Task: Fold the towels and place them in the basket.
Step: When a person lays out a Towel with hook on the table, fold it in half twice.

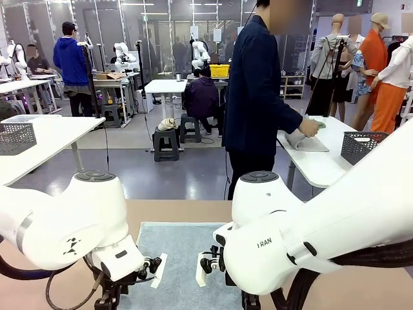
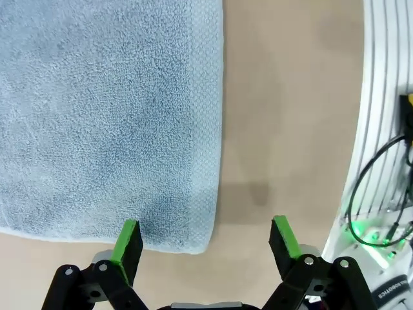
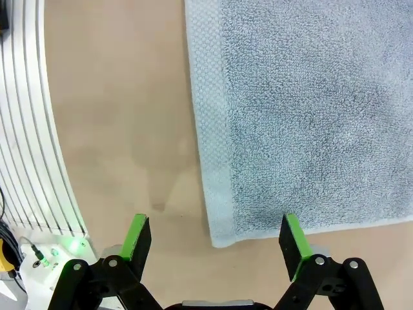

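Note:
A grey-blue towel (image 1: 181,258) lies flat on the tan table between my two arms. In the left wrist view the towel (image 2: 103,116) spreads across the left side, and my left gripper (image 2: 206,242) hovers open over its near right corner, one green pad above the cloth and the other above bare table. In the right wrist view the towel (image 3: 303,110) covers the right side, and my right gripper (image 3: 216,239) stands open astride its near left corner. Nothing is held. At a far table, a person's hand rests on another towel (image 1: 308,142) beside a dark mesh basket (image 1: 361,145).
The white ribbed arm base (image 2: 381,129) stands close to the left gripper, with cables and a green light; the other base (image 3: 32,129) sits beside the right gripper. Another mesh basket (image 1: 16,137) sits on a white table at far left. Bare tan tabletop (image 2: 290,97) flanks the towel.

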